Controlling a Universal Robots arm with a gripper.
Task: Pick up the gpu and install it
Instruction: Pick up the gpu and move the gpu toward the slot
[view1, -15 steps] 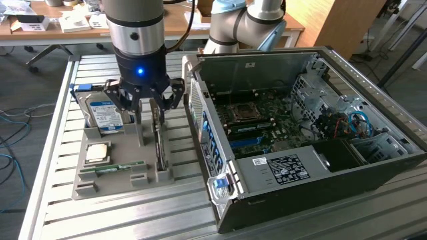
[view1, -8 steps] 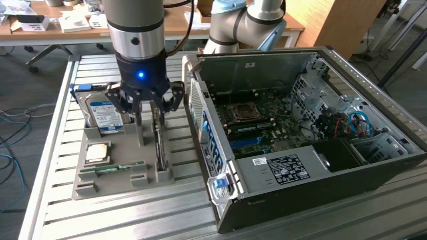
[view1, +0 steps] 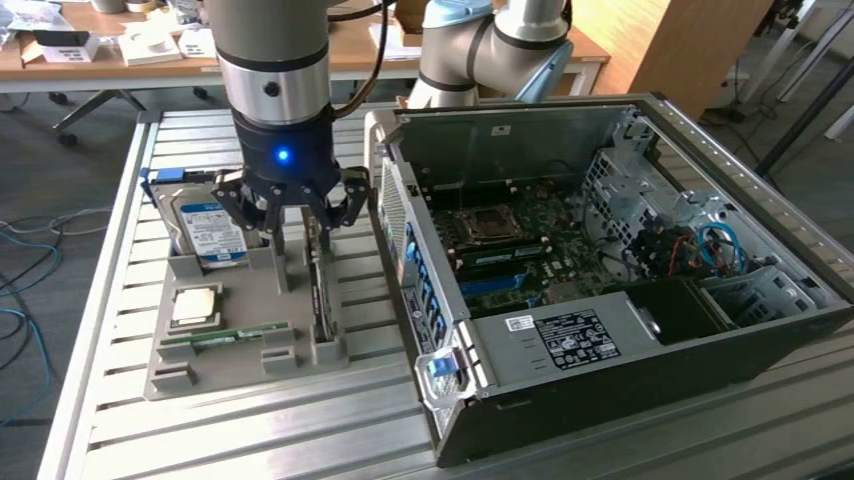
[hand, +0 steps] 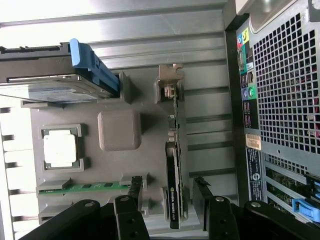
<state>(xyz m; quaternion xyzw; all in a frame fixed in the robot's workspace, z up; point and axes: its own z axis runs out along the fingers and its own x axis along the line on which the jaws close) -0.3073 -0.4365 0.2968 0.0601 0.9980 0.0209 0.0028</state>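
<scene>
The gpu is a thin dark card standing on edge in a slot of the grey holder tray, near the exterior view's left. In the wrist view the gpu appears edge-on, with its metal bracket at the far end. My gripper hangs directly over the card, open, with nothing held. Seen from the wrist, the gripper has one finger on each side of the card's line, with a gap to the card on both sides.
The tray also carries a silver hard drive with a blue label, a square processor and a green memory stick. An open computer case with its motherboard exposed lies close on the exterior view's right. Everything rests on a slatted metal table.
</scene>
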